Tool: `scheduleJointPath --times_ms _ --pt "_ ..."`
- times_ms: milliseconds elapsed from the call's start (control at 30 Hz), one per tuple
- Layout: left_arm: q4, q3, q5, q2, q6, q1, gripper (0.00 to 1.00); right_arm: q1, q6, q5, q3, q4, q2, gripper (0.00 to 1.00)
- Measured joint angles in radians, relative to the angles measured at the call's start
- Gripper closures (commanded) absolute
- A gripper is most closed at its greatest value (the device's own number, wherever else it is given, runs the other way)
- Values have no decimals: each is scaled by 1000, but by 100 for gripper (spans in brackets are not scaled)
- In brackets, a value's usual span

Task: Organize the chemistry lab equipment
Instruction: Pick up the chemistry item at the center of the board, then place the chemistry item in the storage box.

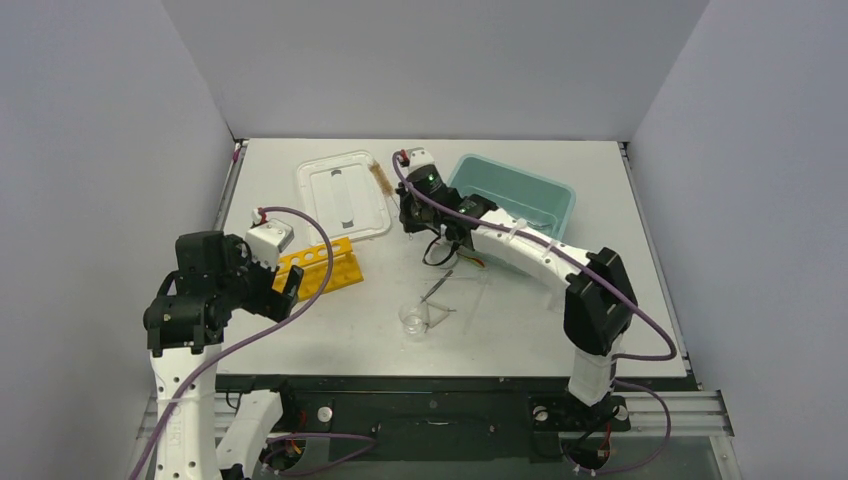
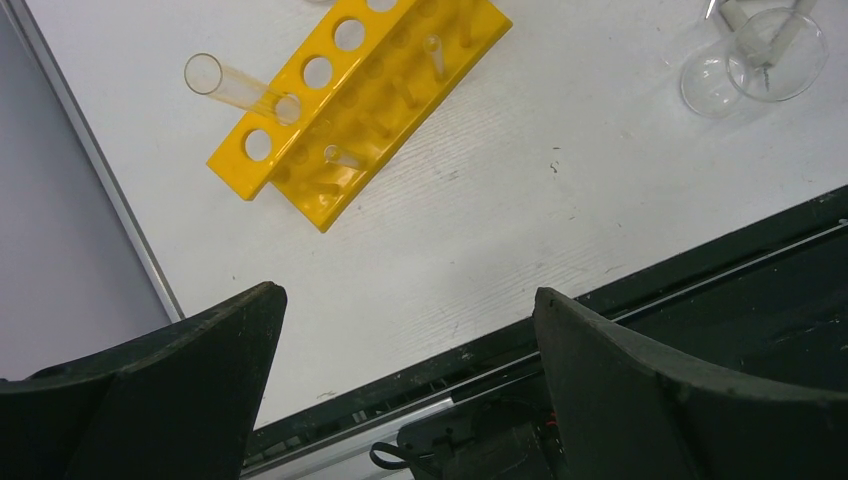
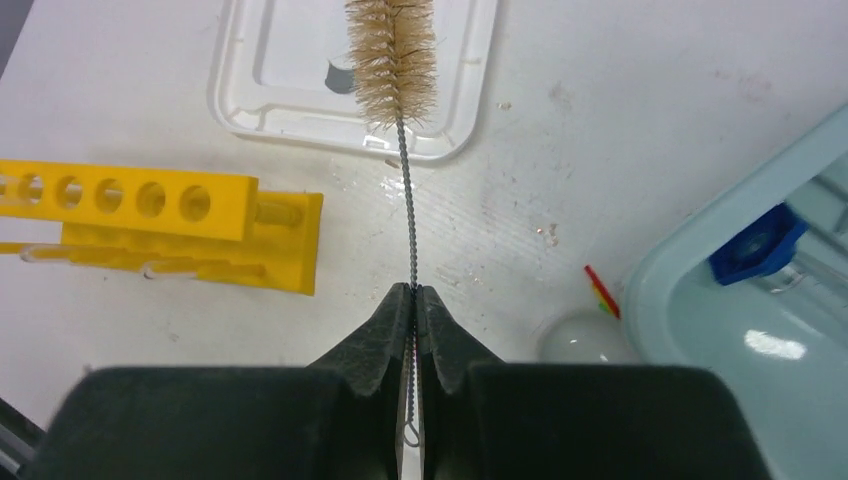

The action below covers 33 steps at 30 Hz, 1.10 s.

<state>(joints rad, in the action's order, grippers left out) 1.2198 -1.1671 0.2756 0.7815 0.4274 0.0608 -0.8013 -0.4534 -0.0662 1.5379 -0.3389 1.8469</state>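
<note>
Right pincer (image 3: 414, 295): pressed together on the twisted wire stem of the brush (image 3: 392, 55), gripping it partway along. The stem's looped end pokes out behind the pads. The bristle head points away from the pincer and is held above the right rim of the white lid (image 3: 240, 100).

The lid lies flat on the table (image 1: 620, 220) and is touched by nothing.

Teal tub (image 3: 690, 260): just right of the right pincer, its corner close by. It holds a blue-capped vial (image 3: 760, 245); the rest of the inside is out of view.

Yellow rack (image 2: 360, 100): left of the brush stem and apart from it, near the table's left edge. One clear tube (image 2: 235, 85) slants through an end hole, with its open mouth toward that edge. At least two more tubes show lower in the rack.

Left pincer (image 2: 405, 320): spread wide and holding nothing, over the table's near edge.

Beaker (image 1: 413, 320): on the table toward the near edge, with the tongs (image 1: 437, 285) just beyond it.

Open room: bare table shows between the rack and the beaker, and also right of the tub.
</note>
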Motion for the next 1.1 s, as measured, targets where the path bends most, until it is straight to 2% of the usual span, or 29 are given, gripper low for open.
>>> scheduleJointPath --times_ms 167,300,500,733,800,833,867,933,967,1033,1100 --pt "3 0 0 2 1 0 6 58 197 39 128 -158 -68 100" --pt "3 0 1 2 1 0 6 143 333 -36 140 -276 -163 100" --pt "2 0 6 9 2 0 6 225 489 -251 -46 -345 -320 100" --pt "2 0 24 32 -1 0 4 211 551 -359 -127 -408 -264 100" --pt "2 0 24 35 -1 0 3 211 554 -379 -133 -412 -226 96" --pt "2 0 24 34 -1 0 0 211 555 -395 -136 -411 -202 90" --pt "3 0 24 32 -1 0 2 211 555 -408 -137 -412 -187 87" --pt "3 0 23 27 -1 0 3 211 554 -443 -136 -408 -159 76" --pt "3 0 23 24 -1 0 3 211 550 -468 -136 -404 -146 63" --pt "3 0 23 19 -1 0 3 213 536 -508 -135 -399 -134 47" --pt "3 0 19 15 -1 0 4 214 512 -540 -134 -392 -135 43"
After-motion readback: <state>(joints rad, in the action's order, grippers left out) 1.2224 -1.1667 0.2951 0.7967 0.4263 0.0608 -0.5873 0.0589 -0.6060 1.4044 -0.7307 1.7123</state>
